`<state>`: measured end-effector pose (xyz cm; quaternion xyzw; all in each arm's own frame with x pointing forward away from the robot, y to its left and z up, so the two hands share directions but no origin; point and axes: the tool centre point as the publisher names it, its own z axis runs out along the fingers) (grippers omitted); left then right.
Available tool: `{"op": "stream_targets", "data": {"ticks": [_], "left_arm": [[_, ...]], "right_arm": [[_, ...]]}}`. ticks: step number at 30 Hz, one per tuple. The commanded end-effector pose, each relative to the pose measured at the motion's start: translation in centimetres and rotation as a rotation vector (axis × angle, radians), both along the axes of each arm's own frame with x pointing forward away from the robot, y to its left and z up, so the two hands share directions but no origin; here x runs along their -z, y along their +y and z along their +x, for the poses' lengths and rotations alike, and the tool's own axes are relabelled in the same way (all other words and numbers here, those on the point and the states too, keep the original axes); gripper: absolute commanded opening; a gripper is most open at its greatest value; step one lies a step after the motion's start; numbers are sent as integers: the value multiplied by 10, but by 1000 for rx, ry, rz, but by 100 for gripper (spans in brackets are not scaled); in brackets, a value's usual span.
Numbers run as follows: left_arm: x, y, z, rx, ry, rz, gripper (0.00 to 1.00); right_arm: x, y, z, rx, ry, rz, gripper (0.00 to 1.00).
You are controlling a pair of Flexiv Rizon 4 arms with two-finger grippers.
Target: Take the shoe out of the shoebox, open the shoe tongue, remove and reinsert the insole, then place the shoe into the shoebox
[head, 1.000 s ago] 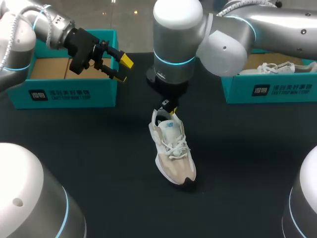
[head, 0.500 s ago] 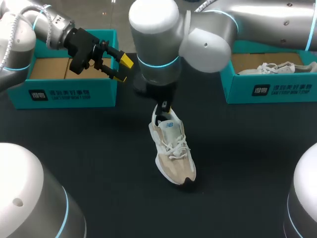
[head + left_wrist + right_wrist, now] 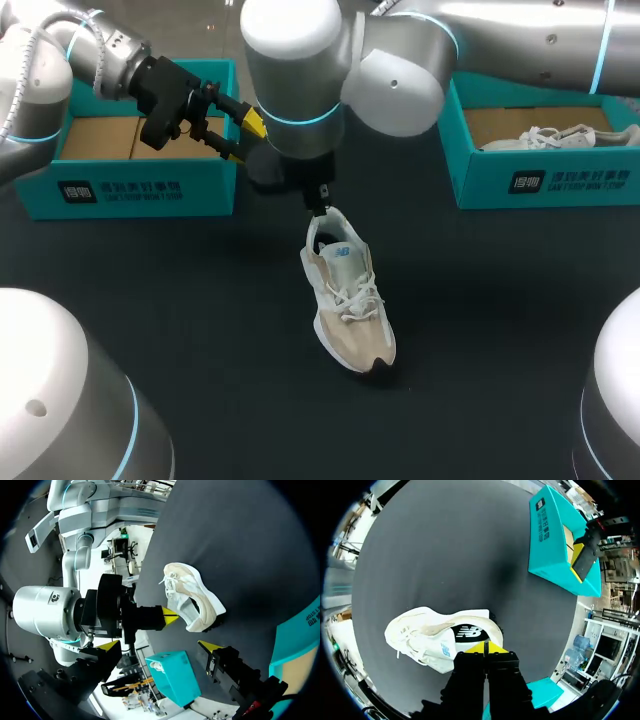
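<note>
Head view, beige-and-white laced shoe (image 3: 350, 310) upright, right pincer (image 3: 321, 205) together at its heel, left pincer (image 3: 244, 139) apart

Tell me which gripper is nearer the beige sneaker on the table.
Right. The right gripper sits at the heel of the sneaker; the left gripper hangs over the teal cardboard shoebox, well apart.

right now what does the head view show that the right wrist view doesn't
Only the head view: a second shoe lying in the right shoebox, and the laces of the shoe on the table seen from above. Only the right wrist view: the right gripper's yellow tips, closed together by that shoe's heel. Both: the shoe on the black table and the left shoebox.
</note>
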<state>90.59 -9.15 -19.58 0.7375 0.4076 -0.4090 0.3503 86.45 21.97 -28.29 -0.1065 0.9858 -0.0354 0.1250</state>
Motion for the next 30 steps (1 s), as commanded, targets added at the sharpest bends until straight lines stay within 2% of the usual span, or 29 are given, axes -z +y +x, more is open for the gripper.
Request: {"op": "stream_targets", "data": {"ticks": [1,7,11,13,14,15,23,30], "left_arm": [[0,1,0,1,-1,2,100],[0,1,0,1,-1,2,100],[0,1,0,1,-1,2,100],[0,1,0,1,-1,2,100],[0,1,0,1,-1,2,100],[0,1,0,1,-1,2,100],[0,1,0,1,-1,2,100],[0,1,0,1,-1,2,100]], "right_arm": [[5,-9,9,-58,0,-4,0],[10,-19,16,-54,-4,-22,0],[12,-18,21,-69,13,-25,2],[12,-17,22,-70,15,-19,41],[14,-16,22,-70,17,-18,68],[16,-17,23,-70,19,-17,100],[36,-26,23,-53,32,-33,100],[46,-21,31,-44,27,-12,100]]}}
